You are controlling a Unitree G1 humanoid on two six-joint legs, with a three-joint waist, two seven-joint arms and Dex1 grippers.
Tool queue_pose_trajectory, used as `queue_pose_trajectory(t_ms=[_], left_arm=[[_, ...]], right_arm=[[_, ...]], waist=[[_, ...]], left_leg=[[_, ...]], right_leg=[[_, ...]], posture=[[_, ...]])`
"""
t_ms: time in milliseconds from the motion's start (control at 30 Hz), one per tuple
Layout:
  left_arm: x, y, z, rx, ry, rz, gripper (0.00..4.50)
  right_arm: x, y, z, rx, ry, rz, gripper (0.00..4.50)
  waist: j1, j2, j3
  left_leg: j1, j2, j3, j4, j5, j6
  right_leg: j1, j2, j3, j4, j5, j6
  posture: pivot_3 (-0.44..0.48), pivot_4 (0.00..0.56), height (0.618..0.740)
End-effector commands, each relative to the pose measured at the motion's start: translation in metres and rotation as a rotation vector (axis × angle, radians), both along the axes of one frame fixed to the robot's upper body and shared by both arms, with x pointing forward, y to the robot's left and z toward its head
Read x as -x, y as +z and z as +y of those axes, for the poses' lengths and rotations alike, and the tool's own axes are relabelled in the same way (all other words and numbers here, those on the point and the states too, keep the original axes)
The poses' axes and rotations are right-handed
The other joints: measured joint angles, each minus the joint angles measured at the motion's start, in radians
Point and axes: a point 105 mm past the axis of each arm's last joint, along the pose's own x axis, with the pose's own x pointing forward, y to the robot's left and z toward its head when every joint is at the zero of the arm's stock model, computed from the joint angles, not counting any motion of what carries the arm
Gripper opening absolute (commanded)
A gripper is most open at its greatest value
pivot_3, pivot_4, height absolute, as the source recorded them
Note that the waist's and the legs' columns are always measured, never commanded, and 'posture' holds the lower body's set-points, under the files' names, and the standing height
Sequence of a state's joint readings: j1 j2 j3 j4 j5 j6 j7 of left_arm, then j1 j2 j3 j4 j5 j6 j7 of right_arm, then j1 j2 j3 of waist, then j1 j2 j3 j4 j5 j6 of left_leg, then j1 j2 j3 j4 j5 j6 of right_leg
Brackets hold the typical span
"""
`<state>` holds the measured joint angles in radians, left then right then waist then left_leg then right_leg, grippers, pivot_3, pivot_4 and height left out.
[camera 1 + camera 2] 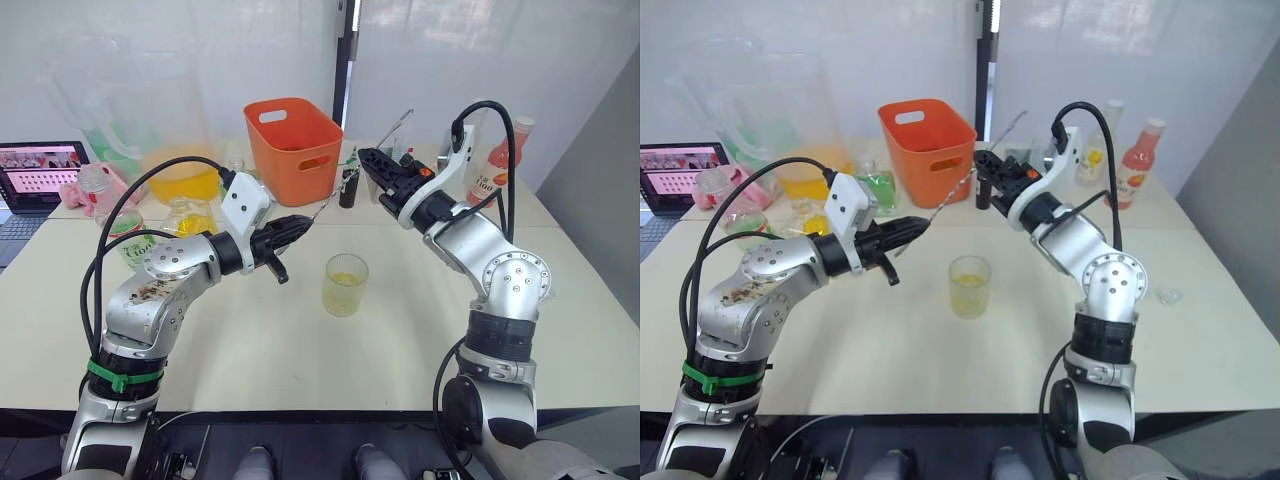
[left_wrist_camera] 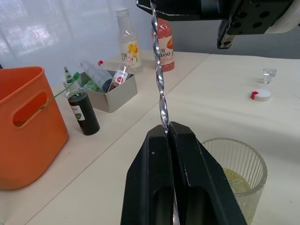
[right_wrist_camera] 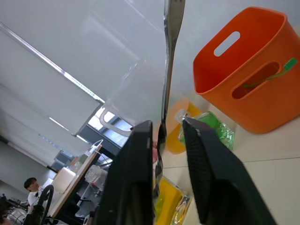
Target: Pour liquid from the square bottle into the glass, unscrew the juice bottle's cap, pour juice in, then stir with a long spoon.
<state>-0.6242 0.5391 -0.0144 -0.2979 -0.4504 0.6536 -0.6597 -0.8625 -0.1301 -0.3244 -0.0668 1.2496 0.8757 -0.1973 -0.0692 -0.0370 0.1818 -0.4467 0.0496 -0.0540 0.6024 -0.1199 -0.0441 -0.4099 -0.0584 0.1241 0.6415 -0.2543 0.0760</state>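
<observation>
Two grippers meet on one long spoon [image 2: 159,79], held in the air above and behind the glass [image 1: 345,285].

Left gripper [image 2: 168,129]: shut tight on the twisted stem, up and to the left of the glass.

Right gripper [image 1: 368,160]: farther behind the glass, with fingers [image 3: 136,159] a little apart, one on each side of the stem. Looks like no squeeze on it, so probably not carrying it.

Wide end of the spoon: sticking out past the right gripper, far from the glass.

Glass: standing on the table between the two arms, with a little yellow drink at the bottom. Orange basket [image 1: 290,150] behind it, pink bottle [image 1: 495,165] behind it to the right.

Step in hand, at a guess: pouring done, stirring about to begin, spoon passing from left to right.

Next: close the right gripper on the stem and let go with the left. Then turn the spoon so one end points down, bring it over the glass, and lower it slowly into the drink. Careful not to bump the rim and knock the glass over.
</observation>
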Motion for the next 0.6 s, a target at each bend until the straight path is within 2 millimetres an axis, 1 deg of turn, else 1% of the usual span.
queue_pose_trajectory(t_ms=[33, 233, 300, 433, 467, 600], left_arm=[[0.007, 0.011, -0.004, -0.007, -0.026, -0.067, 0.0], [0.007, 0.009, -0.003, -0.014, -0.026, -0.063, 0.0], [0.004, 0.01, 0.002, -0.002, 0.002, -0.051, 0.0], [0.001, 0.022, 0.015, 0.047, 0.028, -0.071, 1.21], [0.001, 0.025, 0.018, 0.051, 0.029, -0.076, 1.61], [0.005, 0.034, 0.037, 0.076, 0.038, -0.083, 2.92]], right_arm=[[0.004, 0.009, 0.0, 0.023, -0.007, -0.049, 0.01], [0.003, 0.009, -0.002, 0.037, -0.013, -0.056, 0.01], [0.003, 0.01, -0.004, 0.043, -0.02, -0.065, 0.01], [0.005, 0.017, -0.012, 0.04, -0.043, -0.106, 0.0], [0.007, 0.02, -0.016, 0.048, -0.051, -0.131, 0.0], [0.015, 0.04, -0.03, 0.111, -0.071, -0.258, 0.0]], waist=[[0.0, 0.0, 0.0], [0.0, 0.0, 0.0], [0.0, 0.0, 0.0], [0.0, 0.0, 0.0], [0.0, 0.0, 0.0], [0.0, 0.001, 0.0]], left_leg=[[0.0, 0.0, 0.0, 0.0, 0.0, 0.0], [0.0, 0.0, 0.0, -0.001, 0.0, 0.0], [0.0, 0.0, 0.0, -0.001, 0.0, 0.0], [-0.001, 0.0, 0.0, -0.001, 0.0, 0.0], [-0.001, 0.0, 0.0, -0.001, 0.0, 0.0], [-0.004, 0.0, 0.001, -0.002, 0.0, 0.0]], right_leg=[[0.0, 0.0, 0.0, 0.0, 0.0, 0.0], [-0.001, 0.0, 0.0, 0.0, 0.0, 0.0], [-0.001, 0.0, 0.0, 0.0, 0.0, 0.0], [-0.002, 0.0, 0.0, 0.0, 0.0, 0.0], [-0.003, 0.0, 0.0, 0.0, 0.0, 0.0], [-0.006, 0.0, 0.0, 0.001, -0.001, 0.0]], posture=[[0.0, 0.15, 0.74], [0.0, 0.15, 0.74], [0.0, 0.15, 0.74], [0.0, 0.15, 0.74], [0.0, 0.15, 0.74], [0.0, 0.15, 0.74]])
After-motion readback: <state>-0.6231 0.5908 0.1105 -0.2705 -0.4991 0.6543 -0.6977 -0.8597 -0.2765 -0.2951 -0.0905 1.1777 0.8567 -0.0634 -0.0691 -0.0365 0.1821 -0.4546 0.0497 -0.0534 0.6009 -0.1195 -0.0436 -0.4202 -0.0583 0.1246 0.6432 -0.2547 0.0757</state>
